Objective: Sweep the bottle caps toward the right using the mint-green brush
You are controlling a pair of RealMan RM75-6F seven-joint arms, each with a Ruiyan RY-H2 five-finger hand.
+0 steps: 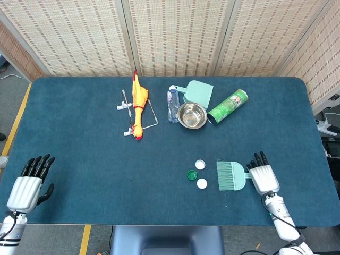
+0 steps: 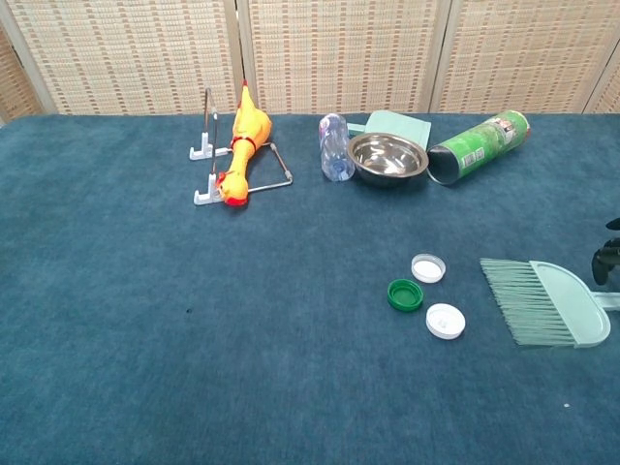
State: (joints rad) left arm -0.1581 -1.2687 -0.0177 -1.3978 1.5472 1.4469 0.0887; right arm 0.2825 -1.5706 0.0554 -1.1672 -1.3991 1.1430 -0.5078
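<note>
The mint-green brush (image 1: 231,175) lies flat at the near right of the blue table, bristles pointing left; the chest view shows the brush (image 2: 548,302) too. Left of its bristles sit three bottle caps: a white cap (image 1: 200,164), a green cap (image 1: 192,174) and another white cap (image 1: 202,184). My right hand (image 1: 263,177) is down at the brush's handle end with fingers starting to curl and holds nothing; only its dark fingertips (image 2: 605,260) show at the chest view's right edge. My left hand (image 1: 27,187) is open at the near left table edge.
At the back stand a yellow rubber chicken (image 1: 139,103) on a wire rack, a clear plastic bottle (image 1: 173,104), a steel bowl (image 1: 192,115), a mint dustpan (image 1: 198,93) and a green can (image 1: 228,107) lying on its side.
</note>
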